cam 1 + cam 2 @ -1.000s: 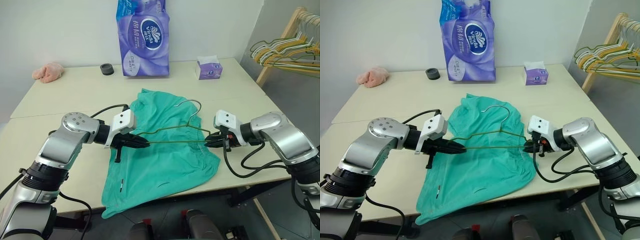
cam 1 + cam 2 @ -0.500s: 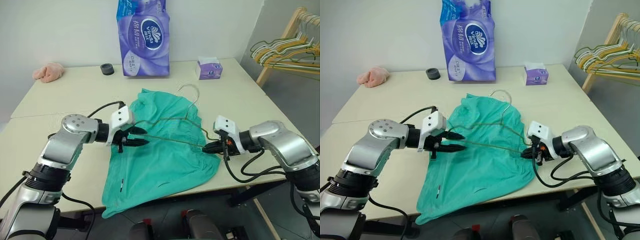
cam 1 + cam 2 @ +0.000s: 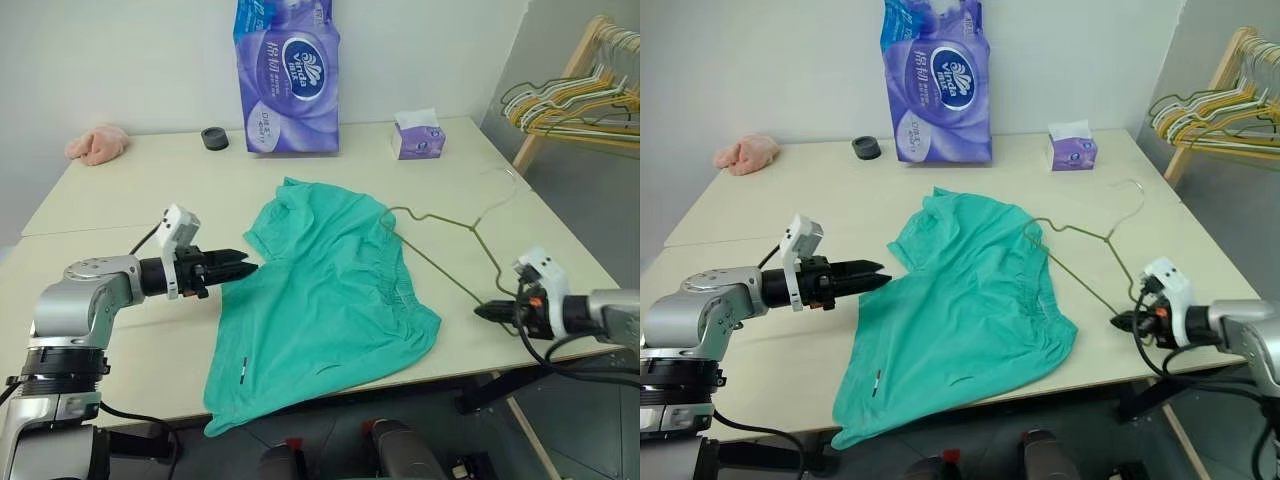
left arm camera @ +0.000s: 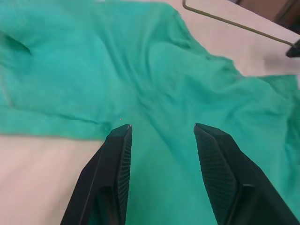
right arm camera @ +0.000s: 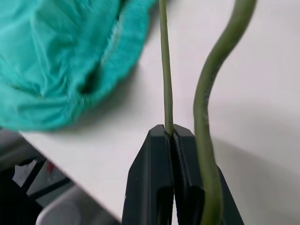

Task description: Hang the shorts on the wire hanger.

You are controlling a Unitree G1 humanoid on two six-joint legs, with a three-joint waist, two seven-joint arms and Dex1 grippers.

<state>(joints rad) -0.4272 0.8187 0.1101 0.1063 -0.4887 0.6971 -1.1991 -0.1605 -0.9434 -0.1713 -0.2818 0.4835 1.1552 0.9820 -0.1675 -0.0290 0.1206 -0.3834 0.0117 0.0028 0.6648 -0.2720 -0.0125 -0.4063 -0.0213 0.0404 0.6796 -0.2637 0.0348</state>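
The teal-green shorts [image 3: 320, 290] lie spread flat in the middle of the table [image 3: 130, 195], one hem hanging over the front edge. The wire hanger [image 3: 470, 228] is held over the bare tabletop right of them, its hook toward the far right and its left corner touching the waistband. My right gripper [image 3: 482, 312] is shut on the hanger's near corner; in the right wrist view the fingers [image 5: 159, 178] pinch the thin wire [image 5: 165, 84]. At the shorts' left edge my left gripper [image 3: 243, 264] stands open and empty, its fingers [image 4: 119, 159] apart over the fabric.
A purple toilet-paper pack [image 3: 287, 75], a small tissue box [image 3: 418, 135], a black roll [image 3: 213, 138] and a pink cloth lump [image 3: 96, 144] sit along the table's far side. A wooden rack with several hangers [image 3: 575, 100] stands beyond the right edge.
My left gripper opened, let go of the hanger and drew back left to the shorts' edge. My right gripper pulled the hanger rightward, mostly off the shorts and over the bare table.
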